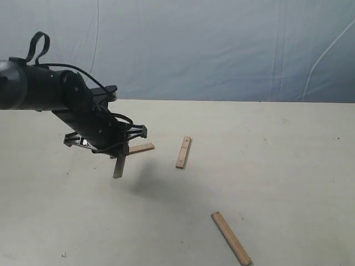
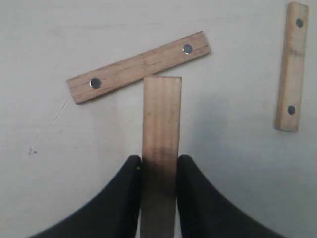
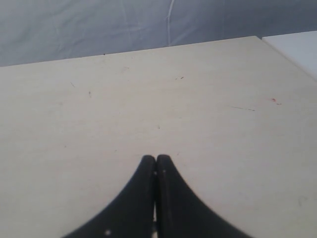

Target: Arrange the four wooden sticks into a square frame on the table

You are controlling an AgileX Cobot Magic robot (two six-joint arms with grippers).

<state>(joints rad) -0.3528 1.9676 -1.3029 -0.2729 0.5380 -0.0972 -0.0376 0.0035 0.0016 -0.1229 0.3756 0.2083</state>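
My left gripper (image 1: 120, 151) (image 2: 159, 161) is shut on a tan wooden stick (image 2: 161, 124) that is held about level above the table (image 1: 266, 155). Just beyond the held stick's tip a second stick (image 2: 138, 67) lies flat and slanted, seen partly behind the arm (image 1: 142, 148). A third stick (image 1: 183, 152) (image 2: 292, 67) lies to the right of it. A fourth stick (image 1: 231, 238) lies near the front edge, alone. My right gripper (image 3: 156, 159) is shut with nothing in it, over bare table (image 3: 148, 109); it does not show in the exterior view.
A wrinkled grey-blue cloth (image 1: 211, 50) hangs behind the table's far edge. The left arm's black body (image 1: 50, 91) reaches in from the left. A white surface (image 3: 297, 47) borders the table in the right wrist view.
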